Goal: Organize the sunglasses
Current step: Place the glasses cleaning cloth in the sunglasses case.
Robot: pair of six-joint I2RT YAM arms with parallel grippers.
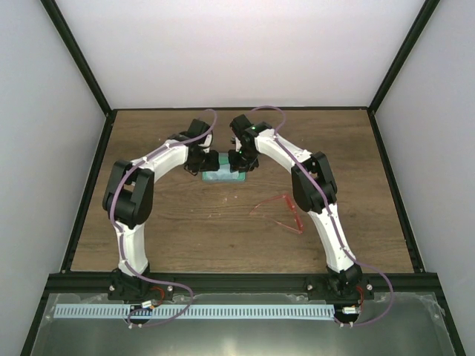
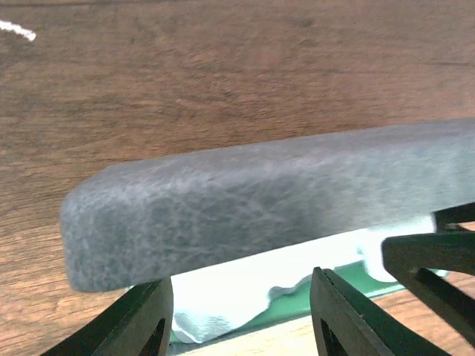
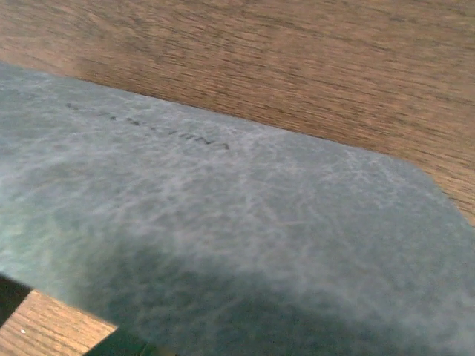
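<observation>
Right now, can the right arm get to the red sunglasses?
Probably yes. The red sunglasses lie uncovered on the wooden table beside the right arm. But its tool is up at the blue-grey case, so it must pull back first.
</observation>
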